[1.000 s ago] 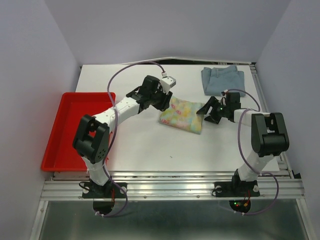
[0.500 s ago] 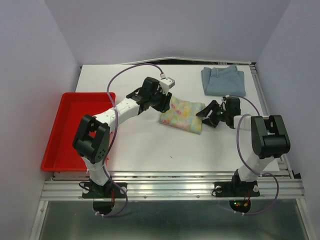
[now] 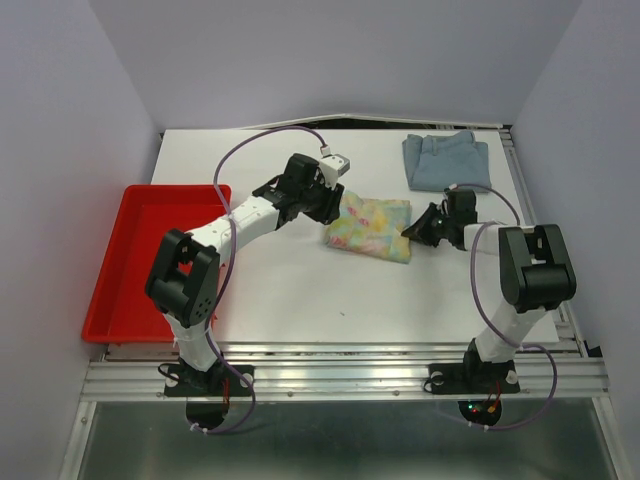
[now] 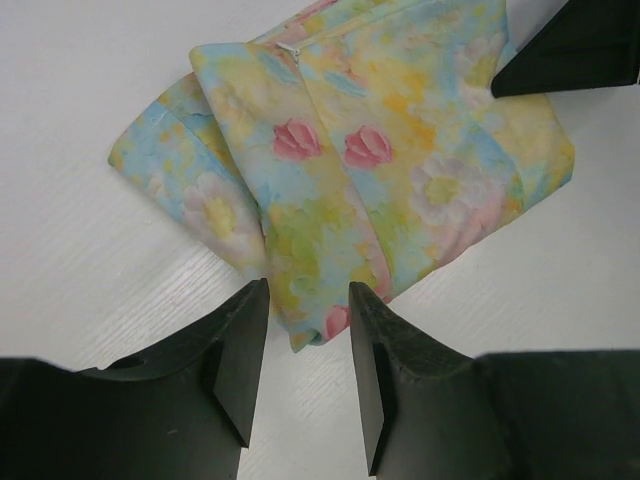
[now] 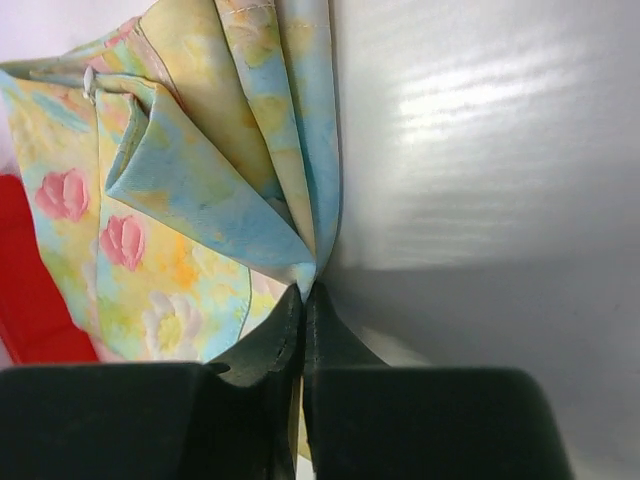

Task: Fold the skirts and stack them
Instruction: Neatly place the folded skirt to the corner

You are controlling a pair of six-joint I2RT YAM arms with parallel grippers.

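Note:
The floral skirt (image 3: 368, 228) lies folded in the middle of the table. My right gripper (image 3: 412, 232) is at its right edge, shut on a pinched fold of the cloth (image 5: 300, 270); in the right wrist view the jaws (image 5: 303, 292) meet with fabric between their tips. At the skirt's left side my left gripper (image 3: 335, 207) stands open. Its fingertips (image 4: 308, 295) straddle a corner of the floral skirt (image 4: 380, 170) without touching it. The folded denim skirt (image 3: 447, 162) lies at the back right, apart from both grippers.
A red tray (image 3: 150, 240) sits at the table's left edge. Walls close in the table on the left, the back and the right. The arms' cables loop above the table near both wrists.
My right gripper has stayed at the floral skirt's right edge and gone from open to shut on the cloth. The left arm has stayed where it was.

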